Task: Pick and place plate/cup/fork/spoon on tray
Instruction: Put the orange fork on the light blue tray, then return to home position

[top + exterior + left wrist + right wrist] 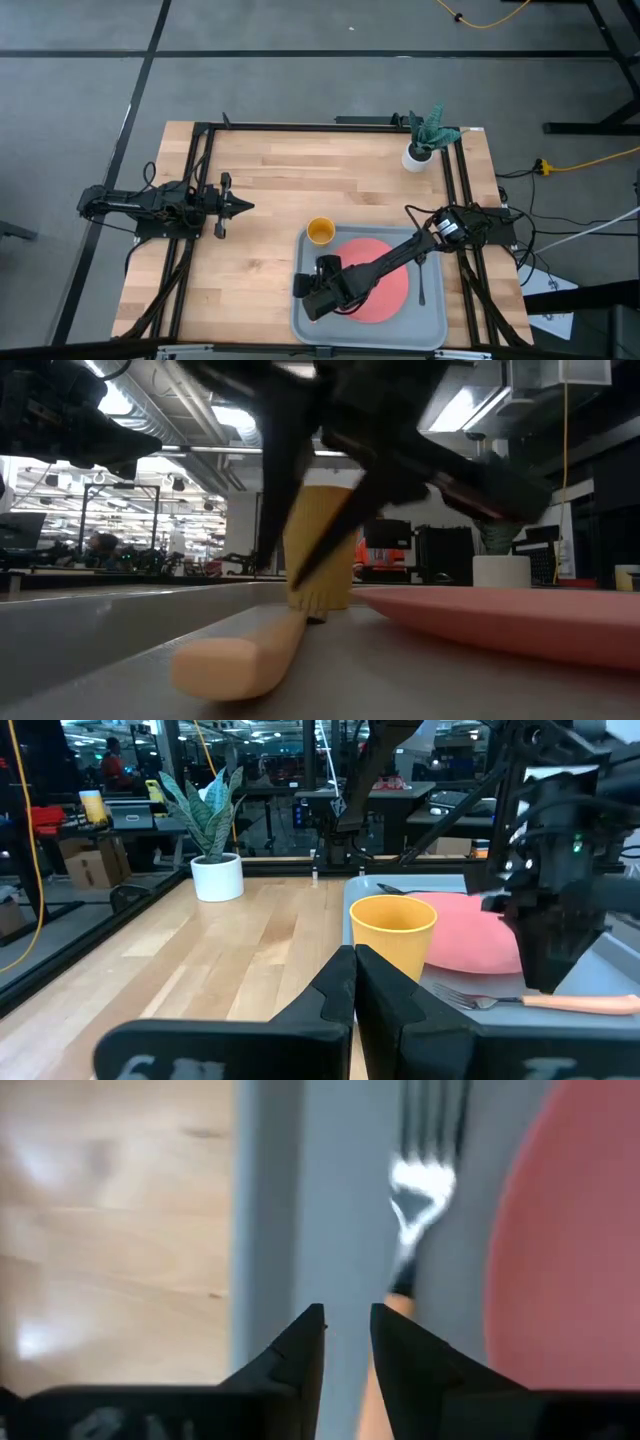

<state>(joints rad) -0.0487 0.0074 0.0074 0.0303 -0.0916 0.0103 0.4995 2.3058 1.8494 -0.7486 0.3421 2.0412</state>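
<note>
Right gripper (347,1342) is hanging over the tray (436,322) with fingers slightly apart, fork (420,1190) lying lengthwise just ahead, handle running under them.

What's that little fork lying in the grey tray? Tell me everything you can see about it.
The fork has shiny silver metal tines and neck, and a smooth light orange handle with a rounded end, plastic by the look of it. It lies flat on the tray floor, along the tray's left side, between the rim and the pink plate, its tines toward the yellow cup. The right pincer hovers over its handle, slightly parted.
</note>
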